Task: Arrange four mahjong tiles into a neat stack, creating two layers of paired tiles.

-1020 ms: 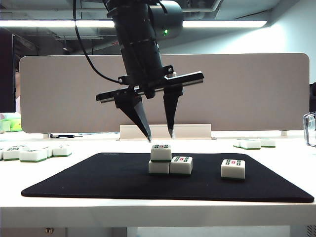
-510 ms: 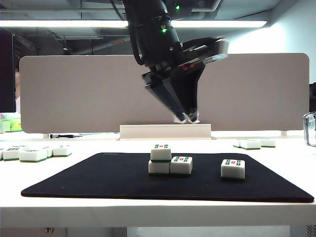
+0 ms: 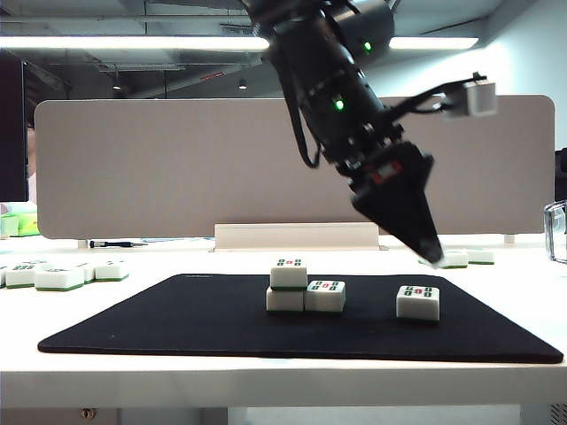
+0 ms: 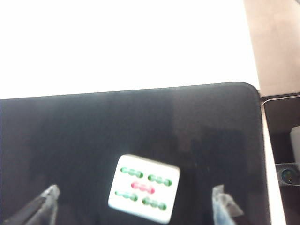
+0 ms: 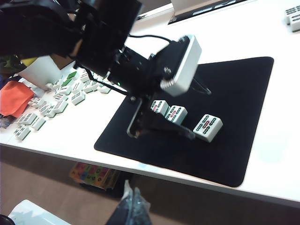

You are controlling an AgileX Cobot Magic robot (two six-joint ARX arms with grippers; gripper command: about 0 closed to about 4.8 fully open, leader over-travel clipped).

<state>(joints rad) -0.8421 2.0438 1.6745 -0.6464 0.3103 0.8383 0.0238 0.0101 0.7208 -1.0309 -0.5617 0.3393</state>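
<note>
Lone tile (image 4: pixel 144 194) between open left hand (image 4: pixel 133 208) fingers

Three tiles (image 3: pixel 304 288) stacked; fourth tile (image 3: pixel 418 302) apart

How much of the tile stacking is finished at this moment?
Done: three tiles are together on the black mat, one tile on top of two. In hand: nothing; the left claw hangs open over the fourth tile. Left: set it beside the top tile. The right claw waits off the table.
</note>
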